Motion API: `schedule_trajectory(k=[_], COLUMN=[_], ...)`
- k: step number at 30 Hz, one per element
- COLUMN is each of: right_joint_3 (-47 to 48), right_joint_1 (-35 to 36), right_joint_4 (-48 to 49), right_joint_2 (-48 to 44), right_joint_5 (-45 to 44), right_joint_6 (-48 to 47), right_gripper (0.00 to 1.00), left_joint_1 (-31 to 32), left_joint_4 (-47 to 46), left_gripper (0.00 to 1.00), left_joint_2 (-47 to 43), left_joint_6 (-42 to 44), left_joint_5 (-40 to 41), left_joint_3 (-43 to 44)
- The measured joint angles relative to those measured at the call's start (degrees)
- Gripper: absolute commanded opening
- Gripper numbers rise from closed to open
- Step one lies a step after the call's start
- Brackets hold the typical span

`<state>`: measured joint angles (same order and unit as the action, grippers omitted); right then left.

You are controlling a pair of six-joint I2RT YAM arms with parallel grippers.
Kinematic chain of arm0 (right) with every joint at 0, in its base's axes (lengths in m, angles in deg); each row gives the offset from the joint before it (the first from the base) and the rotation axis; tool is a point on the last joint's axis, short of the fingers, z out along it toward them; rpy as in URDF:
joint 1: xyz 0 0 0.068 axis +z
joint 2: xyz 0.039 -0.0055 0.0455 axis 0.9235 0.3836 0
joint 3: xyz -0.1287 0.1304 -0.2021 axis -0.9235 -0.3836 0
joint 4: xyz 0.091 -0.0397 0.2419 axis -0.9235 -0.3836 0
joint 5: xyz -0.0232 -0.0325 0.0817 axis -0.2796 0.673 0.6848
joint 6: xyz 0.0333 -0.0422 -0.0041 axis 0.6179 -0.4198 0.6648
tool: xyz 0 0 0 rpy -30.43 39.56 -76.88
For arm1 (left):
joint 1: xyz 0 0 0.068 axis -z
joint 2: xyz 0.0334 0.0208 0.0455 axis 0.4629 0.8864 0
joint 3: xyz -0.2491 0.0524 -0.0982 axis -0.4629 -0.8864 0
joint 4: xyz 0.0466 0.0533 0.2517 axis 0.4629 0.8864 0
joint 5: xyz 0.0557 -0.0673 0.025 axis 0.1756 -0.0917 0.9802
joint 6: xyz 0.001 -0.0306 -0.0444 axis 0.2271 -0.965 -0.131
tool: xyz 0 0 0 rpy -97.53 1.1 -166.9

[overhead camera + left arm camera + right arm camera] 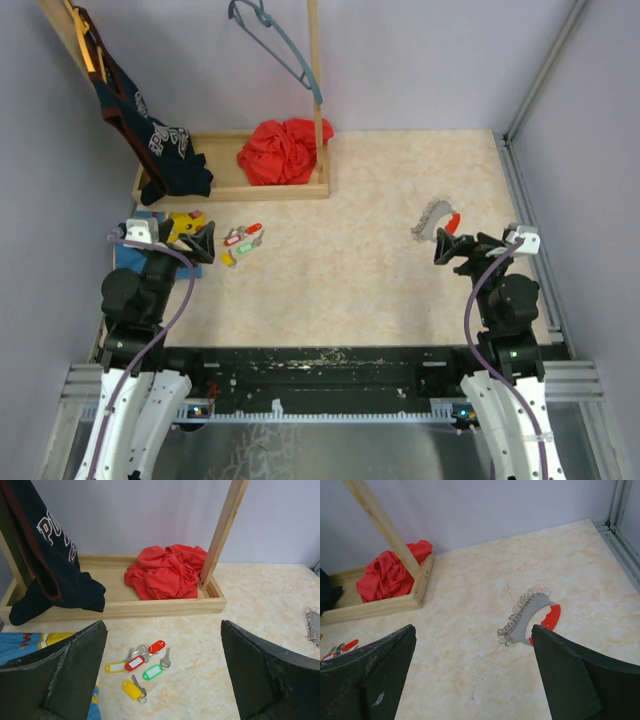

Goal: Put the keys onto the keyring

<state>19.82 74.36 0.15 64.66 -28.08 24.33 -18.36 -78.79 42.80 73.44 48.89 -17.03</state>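
Note:
Several keys (141,666) with red, yellow and green plastic tags lie in a loose cluster on the table at the left (241,241). My left gripper (162,680) is open and empty, just short of them. The keyring (532,616), a grey metal crescent with a red grip and a row of small wire rings, lies flat at the right (438,221). My right gripper (472,677) is open and empty, just near of it, its right finger (580,680) hiding the keyring's lower edge.
A wooden tray (225,189) at the back left holds a crumpled red cloth (282,150) and a wooden post (316,90) with a hanger (275,45). A dark shirt (140,125) hangs at left. Blue cloth with a yellow print (180,228) lies under my left gripper.

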Motion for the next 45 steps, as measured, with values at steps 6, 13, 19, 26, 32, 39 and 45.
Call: schedule_trajectory(k=[6,13,19,26,32,39,45], right_joint_3=[0.0,0.04,0.15,0.52,0.57,1.68,2.8], right_joint_1=[-0.07,-0.09,-0.09,-0.52,-2.34,-3.74,-4.61], right_joint_4=[-0.04,-0.24,1.6,5.44,10.51,17.55,22.51], right_joint_2=[1.97,9.62,19.76,33.9,46.16,56.78,64.43], right_joint_5=[-0.55,0.52,4.07,4.48,4.13,3.69,3.52], right_joint_6=[0.2,0.92,3.5,5.22,7.41,9.31,10.97], right_gripper=[0.99,0.97,0.94,0.78,0.56,0.42,0.36], left_joint_1=[0.0,0.0,0.0,0.0,0.0,0.0,0.0], left_joint_4=[0.02,0.17,2.75,4.07,4.37,4.37,4.37], left_gripper=[1.0,1.0,1.0,1.0,1.0,1.0,1.0], left_joint_2=[0.0,0.31,3.56,5.6,6.12,7.28,7.93], left_joint_6=[-0.22,-1.25,-2.4,-2.01,-0.72,0.09,0.5], left_joint_5=[-1.62,-3.13,-4.66,-7.58,-9.86,-11.72,-12.59], left_joint_3=[0.0,0.02,1.22,1.42,1.42,1.42,1.42])
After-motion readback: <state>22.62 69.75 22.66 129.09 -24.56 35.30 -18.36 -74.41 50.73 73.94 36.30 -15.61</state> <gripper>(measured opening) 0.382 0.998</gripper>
